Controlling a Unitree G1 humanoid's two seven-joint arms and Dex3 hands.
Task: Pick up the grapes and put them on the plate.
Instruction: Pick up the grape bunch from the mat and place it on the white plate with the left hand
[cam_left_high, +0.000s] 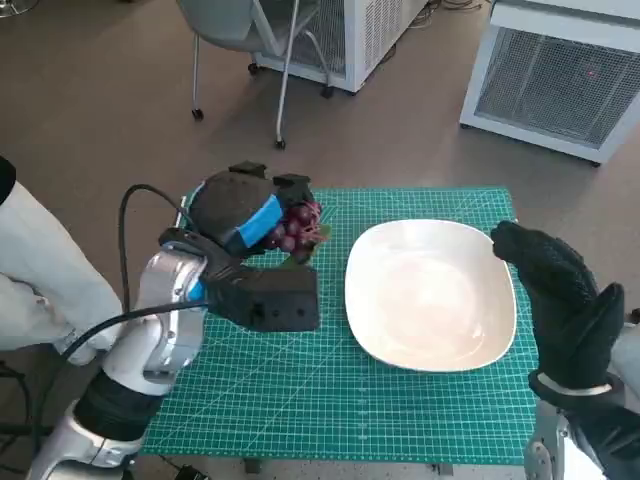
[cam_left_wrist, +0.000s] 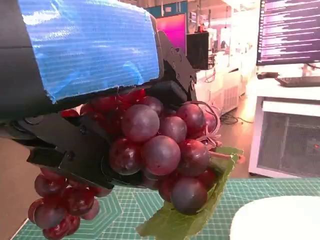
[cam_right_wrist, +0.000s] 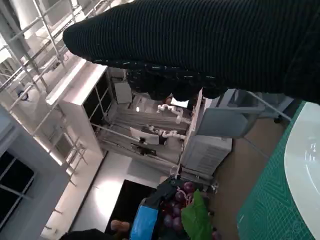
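Above the bench (cam_left_high: 330, 420), left robot hand (cam_left_high: 243, 222) grips grapes (cam_left_wrist: 160, 150) (leaf dangling); carry level to plate (cam_left_high: 430, 295), release low.

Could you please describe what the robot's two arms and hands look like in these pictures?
The left hand is black with blue tape across its back, on a pale silver-white forearm trailing a black cable. The right hand wears a black knitted glove.

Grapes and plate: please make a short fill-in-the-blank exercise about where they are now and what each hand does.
1. The bunch of red grapes is held by the ____ hand.
2. The white plate holds ____ grapes.
3. The plate lies on a ____ cutting mat.
4. The right hand holds ____.

Missing words: left; no; green; nothing
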